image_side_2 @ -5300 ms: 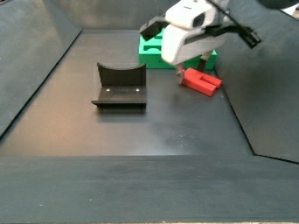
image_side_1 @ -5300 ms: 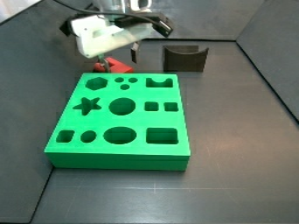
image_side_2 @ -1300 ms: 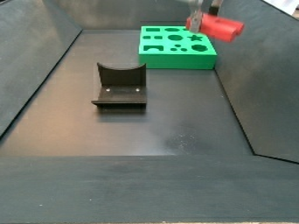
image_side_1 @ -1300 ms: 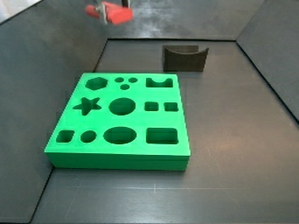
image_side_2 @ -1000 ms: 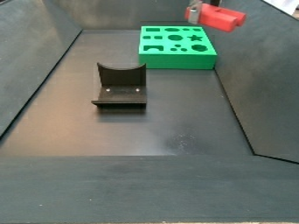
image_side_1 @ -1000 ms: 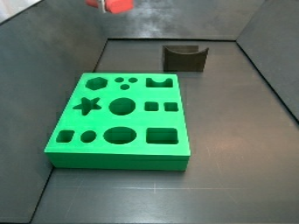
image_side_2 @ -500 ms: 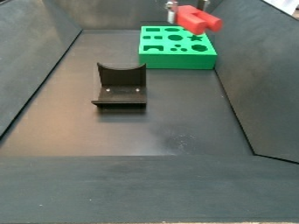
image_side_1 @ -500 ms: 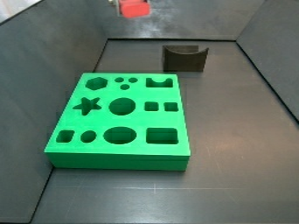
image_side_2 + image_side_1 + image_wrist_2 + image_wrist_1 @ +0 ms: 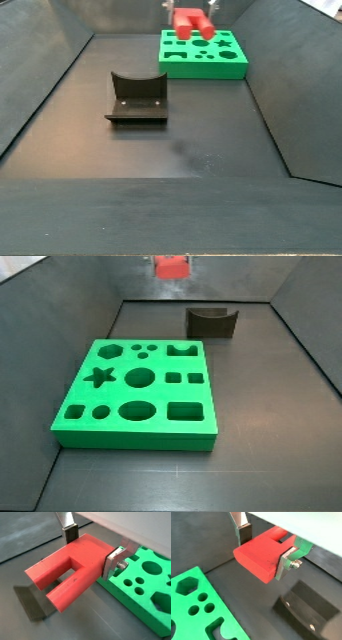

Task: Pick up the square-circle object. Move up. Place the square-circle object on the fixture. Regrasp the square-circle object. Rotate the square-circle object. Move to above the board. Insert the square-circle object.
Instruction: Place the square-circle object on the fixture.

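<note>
Since 0.5 s ago the square-circle object point(image 9: 171, 266) has travelled sideways toward the fixture point(image 9: 210, 322), high above the board point(image 9: 134, 396). Both wrist views show the gripper point(image 9: 264, 547) clamped on it; placing comes next, I judge.

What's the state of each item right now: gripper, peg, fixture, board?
gripper: shut on the peg, up in the air
peg: held between the fingers, off the floor
fixture: on the floor, notch empty
board: flat on the floor, holes empty
</note>
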### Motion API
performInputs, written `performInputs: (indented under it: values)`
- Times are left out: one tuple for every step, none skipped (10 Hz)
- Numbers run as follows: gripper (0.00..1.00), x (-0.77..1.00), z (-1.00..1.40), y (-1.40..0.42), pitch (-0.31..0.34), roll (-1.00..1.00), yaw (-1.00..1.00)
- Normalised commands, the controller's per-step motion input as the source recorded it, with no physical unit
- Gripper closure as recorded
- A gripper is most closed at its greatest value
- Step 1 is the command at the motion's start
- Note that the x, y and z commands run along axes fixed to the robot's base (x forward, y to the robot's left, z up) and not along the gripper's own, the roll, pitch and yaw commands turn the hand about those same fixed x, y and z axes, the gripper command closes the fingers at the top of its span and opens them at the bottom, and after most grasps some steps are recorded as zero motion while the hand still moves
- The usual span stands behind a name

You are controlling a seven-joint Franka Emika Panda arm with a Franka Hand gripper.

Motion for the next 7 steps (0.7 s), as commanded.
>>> performInputs:
  values:
    - [1.0, 1.0, -0.06, -0.03, 0.03, 0.04, -0.34]
    - [1.0, 1.0, -0.06, -0.03, 0.045, 0.04, -0.18]
    - [1.0, 1.0, -0.05, -0.02, 0.056, 0.04, -0.1]
    - [1.0, 1.0, 0.17, 0.75, -0.016, -1.0, 0.04]
    - [1.0, 1.0, 0.2, 0.83, -0.006, -1.0, 0.04]
    - [1.0, 0.96, 0.16, 0.79, 0.011, -1.0, 0.03]
    - [1.0, 0.86, 0.08, 0.62, 0.029, -1.0, 0.02]
